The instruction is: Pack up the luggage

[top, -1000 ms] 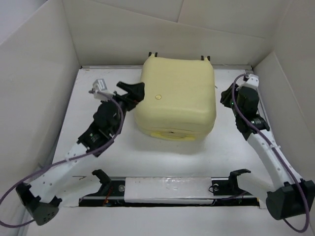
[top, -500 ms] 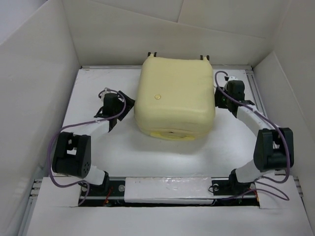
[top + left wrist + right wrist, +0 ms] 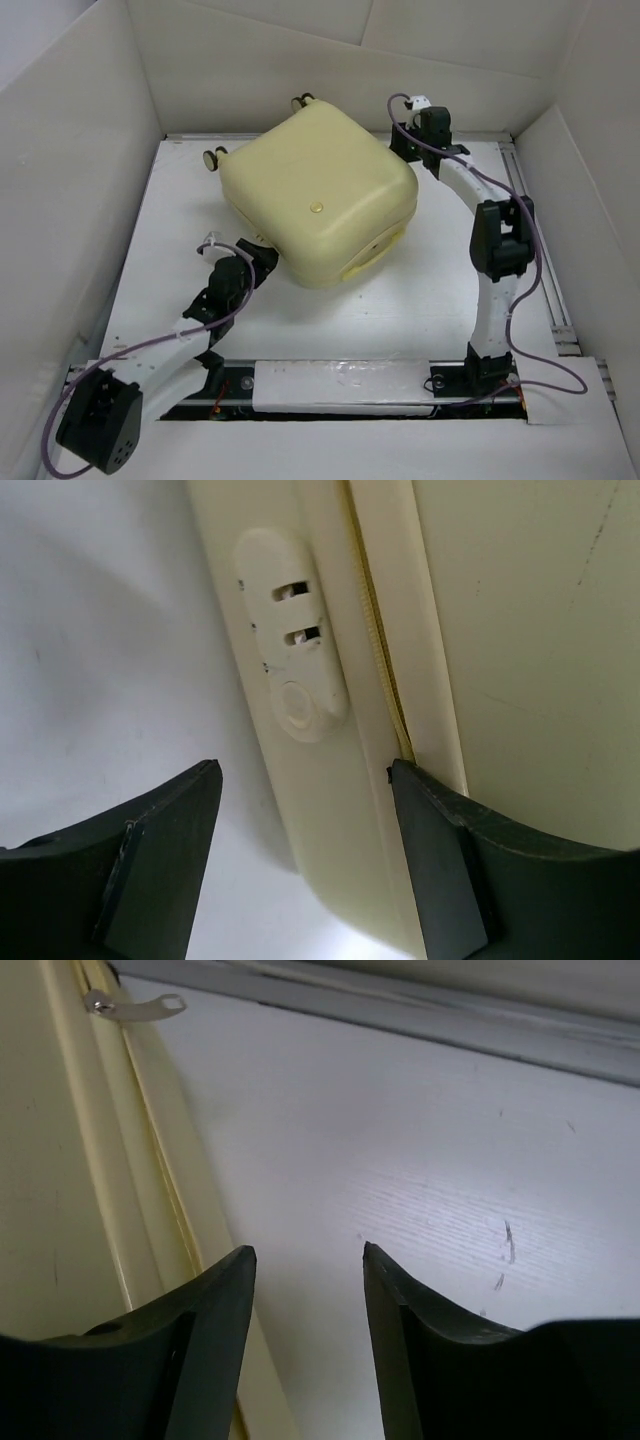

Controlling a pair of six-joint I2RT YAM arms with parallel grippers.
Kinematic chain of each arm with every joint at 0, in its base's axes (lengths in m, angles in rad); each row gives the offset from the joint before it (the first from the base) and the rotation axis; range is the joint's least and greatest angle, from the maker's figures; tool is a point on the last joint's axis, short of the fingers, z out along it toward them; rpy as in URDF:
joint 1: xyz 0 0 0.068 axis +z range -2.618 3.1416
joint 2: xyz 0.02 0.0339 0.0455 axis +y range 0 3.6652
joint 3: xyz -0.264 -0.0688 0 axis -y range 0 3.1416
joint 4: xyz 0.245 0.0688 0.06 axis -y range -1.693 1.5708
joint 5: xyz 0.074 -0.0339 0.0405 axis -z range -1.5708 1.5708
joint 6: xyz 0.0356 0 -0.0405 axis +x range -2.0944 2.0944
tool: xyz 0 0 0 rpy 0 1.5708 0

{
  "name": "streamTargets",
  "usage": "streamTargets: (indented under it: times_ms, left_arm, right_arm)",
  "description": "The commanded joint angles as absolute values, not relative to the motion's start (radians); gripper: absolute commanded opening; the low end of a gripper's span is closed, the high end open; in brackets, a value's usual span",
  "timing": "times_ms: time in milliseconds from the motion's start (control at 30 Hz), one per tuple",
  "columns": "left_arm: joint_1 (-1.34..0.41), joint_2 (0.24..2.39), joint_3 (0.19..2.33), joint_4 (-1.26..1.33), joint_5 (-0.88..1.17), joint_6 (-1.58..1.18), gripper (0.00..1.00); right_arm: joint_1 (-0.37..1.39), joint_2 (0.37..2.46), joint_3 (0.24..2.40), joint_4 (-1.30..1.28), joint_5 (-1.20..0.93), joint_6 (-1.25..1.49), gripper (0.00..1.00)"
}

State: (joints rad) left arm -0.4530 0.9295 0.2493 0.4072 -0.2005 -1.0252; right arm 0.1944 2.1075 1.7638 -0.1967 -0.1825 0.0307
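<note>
The luggage is a pale yellow hard-shell suitcase. It lies shut and turned at an angle in the middle of the table, with caster wheels at its far left. My left gripper is open at its near left corner. In the left wrist view the jaws stand apart around the suitcase's side wall, below a cream lock plate and the zip seam. My right gripper is open at the far right corner. In the right wrist view it is over bare table, with the suitcase edge just to its left.
White cardboard walls box in the table on the left, back and right. A metal rail runs along the back edge. A metal zip pull lies by the suitcase's seam. A white bar lies between the arm bases.
The suitcase has turned anticlockwise and shifted left. My left gripper has drawn back to its near left corner. My right gripper has moved farther back to its far right corner.
</note>
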Motion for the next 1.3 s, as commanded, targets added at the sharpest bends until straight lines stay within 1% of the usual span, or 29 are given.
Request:
streamTargets:
  times_ms: [0, 67, 100, 133, 200, 233, 267, 300, 333, 367, 400, 433, 467, 500, 533, 567, 600, 633, 667, 700, 733, 767, 833, 900, 1000, 1100, 1133, 1200, 1267]
  left_arm:
    - [-0.571, 0.819, 0.213, 0.52, 0.118, -1.068, 0.66]
    - [-0.571, 0.713, 0.212, 0.419, 0.097, -1.057, 0.67]
    - [-0.571, 0.671, 0.228, 0.361, 0.063, -1.042, 0.67]
    - [-0.571, 0.628, 0.259, 0.26, -0.018, -1.019, 0.69]
    - [-0.571, 0.493, 0.293, 0.172, -0.099, -0.997, 0.69]
    - [-0.571, 0.453, 0.307, 0.137, -0.17, -0.985, 0.69]
    - [-0.571, 0.421, 0.316, 0.086, -0.192, -0.976, 0.69]
    - [-0.571, 0.373, 0.328, 0.062, -0.211, -0.962, 0.69]
    - [-0.571, 0.361, 0.328, 0.037, -0.228, -0.962, 0.69]
    - [-0.571, 0.36, 0.328, -0.004, -0.259, -0.962, 0.69]
    - [-0.571, 0.36, 0.316, -0.017, -0.271, -0.975, 0.68]
    - [-0.571, 0.36, 0.301, -0.017, -0.272, -0.985, 0.66]
    - [-0.571, 0.36, 0.281, -0.017, -0.272, -0.985, 0.66]
    - [-0.571, 0.374, 0.247, 0.027, -0.261, -0.997, 0.68]
    - [-0.571, 0.411, 0.247, 0.04, -0.261, -0.997, 0.69]
    - [-0.56, 0.435, 0.247, 0.04, -0.252, -1.006, 0.69]
    - [-0.56, 0.461, 0.256, 0.055, -0.242, -1.006, 0.69]
    - [-0.56, 0.486, 0.265, 0.055, -0.242, -1.006, 0.7]
    - [-0.534, 0.536, 0.274, 0.055, -0.232, -0.997, 0.71]
    - [-0.519, 0.555, 0.285, 0.055, -0.213, -0.997, 0.71]
    - [-0.505, 0.569, 0.285, 0.066, -0.201, -0.985, 0.69]
    - [-0.471, 0.578, 0.285, 0.077, -0.19, -0.985, 0.69]
    - [-0.431, 0.588, 0.269, 0.098, -0.146, -0.985, 0.69]
    - [-0.366, 0.588, 0.255, 0.139, -0.115, -0.985, 0.69]
    - [-0.301, 0.644, 0.244, 0.199, -0.062, -0.973, 0.69]
    - [-0.291, 0.721, 0.278, 0.222, -0.028, -0.945, 0.69]
    - [-0.291, 0.77, 0.288, 0.222, -0.028, -0.945, 0.66]
    - [-0.291, 0.801, 0.298, 0.264, -0.005, -0.936, 0.62]
    - [-0.291, 0.824, 0.298, 0.284, 0.006, -0.936, 0.57]
  right_arm:
    - [0.437, 2.031, 1.836, -0.272, -0.512, 0.161, 0.56]
    - [0.414, 1.996, 1.836, -0.262, -0.497, 0.176, 0.57]
    - [0.414, 1.941, 1.818, -0.24, -0.474, 0.176, 0.59]
    - [0.404, 1.906, 1.777, -0.224, -0.438, 0.189, 0.6]
    - [0.381, 1.785, 1.734, -0.19, -0.391, 0.201, 0.63]
    - [0.371, 1.74, 1.711, -0.181, -0.37, 0.213, 0.65]
    - [0.353, 1.692, 1.686, -0.172, -0.358, 0.213, 0.65]
    - [0.353, 1.645, 1.633, -0.172, -0.321, 0.213, 0.65]
    - [0.342, 1.534, 1.594, -0.172, -0.287, 0.222, 0.65]
    - [0.353, 1.47, 1.547, -0.161, -0.25, 0.222, 0.66]
    - [0.363, 1.404, 1.419, -0.138, -0.198, 0.222, 0.66]
    - [0.379, 1.275, 1.354, -0.106, -0.178, 0.222, 0.6]
    - [0.402, 1.211, 1.289, -0.106, -0.146, 0.222, 0.56]
    - [0.455, 1.15, 1.223, -0.094, -0.114, 0.222, 0.45]
    - [0.486, 1.091, 1.089, -0.094, -0.065, 0.222, 0.32]
    - [0.52, 0.977, 1.019, -0.094, -0.028, 0.238, 0.17]
    - [0.582, 0.921, 0.949, -0.084, 0.013, 0.282, 0.07]
    - [0.609, 0.867, 0.813, -0.084, 0.081, 0.304, 0.0]
    - [0.632, 0.768, 0.748, -0.065, 0.112, 0.33, 0.0]
    - [0.649, 0.724, 0.688, -0.046, 0.138, 0.384, 0.0]
    - [0.661, 0.691, 0.634, -0.032, 0.138, 0.403, 0.05]
    - [0.67, 0.669, 0.567, -0.023, 0.118, 0.416, 0.22]
    - [0.682, 0.657, 0.537, -0.023, 0.109, 0.448, 0.45]
    - [0.695, 0.699, 0.528, -0.023, 0.109, 0.46, 0.59]
    - [0.695, 0.779, 0.563, 0.011, 0.12, 0.46, 0.6]
    - [0.695, 0.882, 0.607, 0.043, 0.12, 0.471, 0.6]
    - [0.695, 0.918, 0.607, 0.055, 0.12, 0.482, 0.59]
    - [0.695, 0.943, 0.618, 0.081, 0.132, 0.492, 0.59]
    - [0.695, 0.971, 0.618, 0.106, 0.158, 0.503, 0.56]
